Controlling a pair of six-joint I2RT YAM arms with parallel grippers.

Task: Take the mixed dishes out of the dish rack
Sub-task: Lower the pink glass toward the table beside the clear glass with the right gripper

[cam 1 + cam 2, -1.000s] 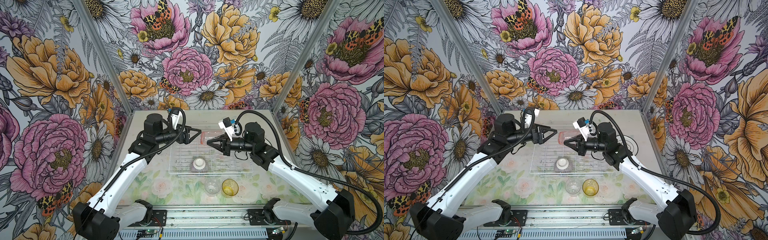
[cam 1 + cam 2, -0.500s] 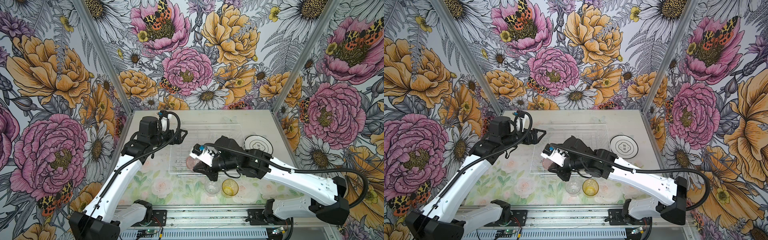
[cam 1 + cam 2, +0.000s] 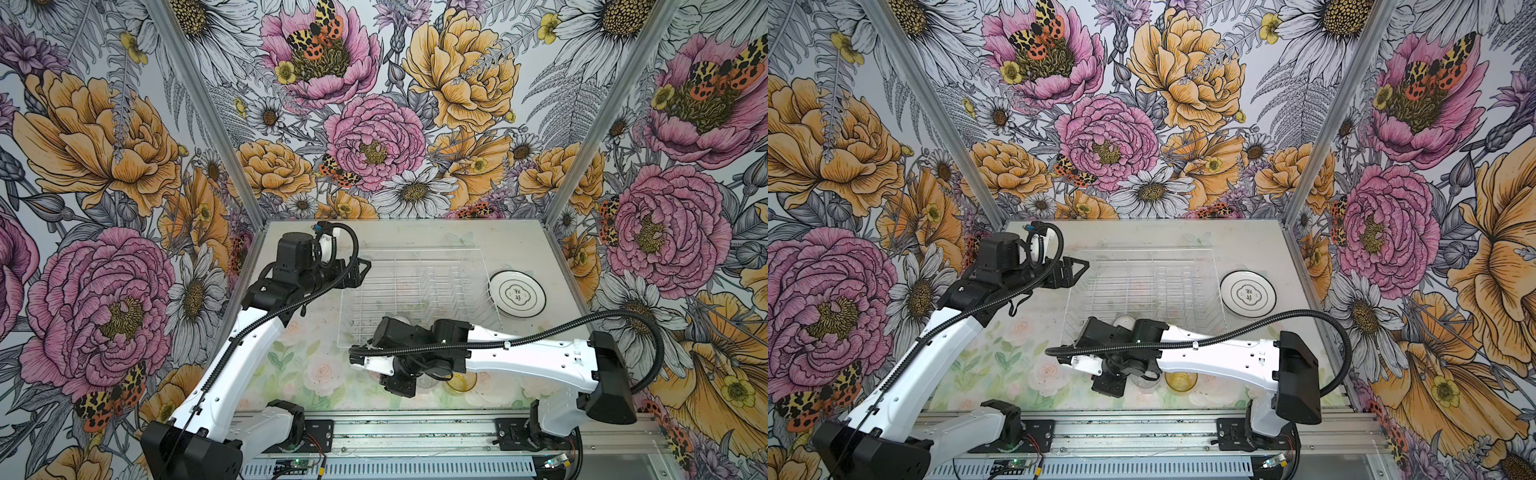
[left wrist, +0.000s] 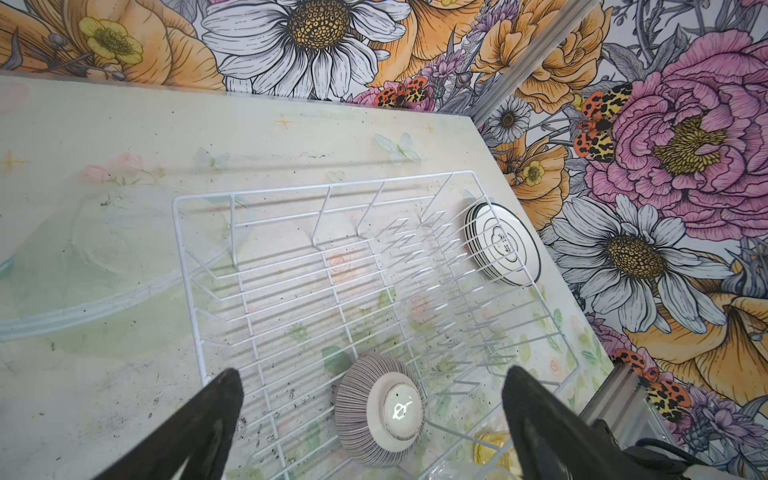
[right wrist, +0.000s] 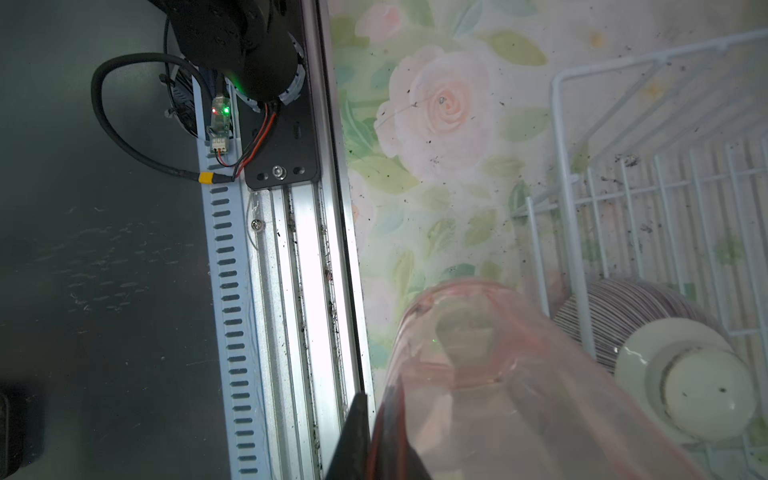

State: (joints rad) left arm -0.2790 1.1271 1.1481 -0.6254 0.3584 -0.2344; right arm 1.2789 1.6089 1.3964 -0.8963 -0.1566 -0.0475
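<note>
Right end effector (image 5: 390,419) pinches pink tumbler (image 5: 519,395).

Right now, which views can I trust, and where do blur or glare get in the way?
Right wrist view: the pink tumbler sits close to the lens, hazy, and the aluminium rail is blown out white. Left wrist view: the dish rack is sharp, with glare on the foot of the bowl. Both top views: evenly lit, but the right arm covers that tumbler.

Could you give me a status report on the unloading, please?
Status: left gripper open at dish rack's far-left corner, right gripper shut on pink tumbler outside rack. Striped bowl upside down, alone in rack. Clear tumbler and amber tumbler stand near right gripper.
</note>
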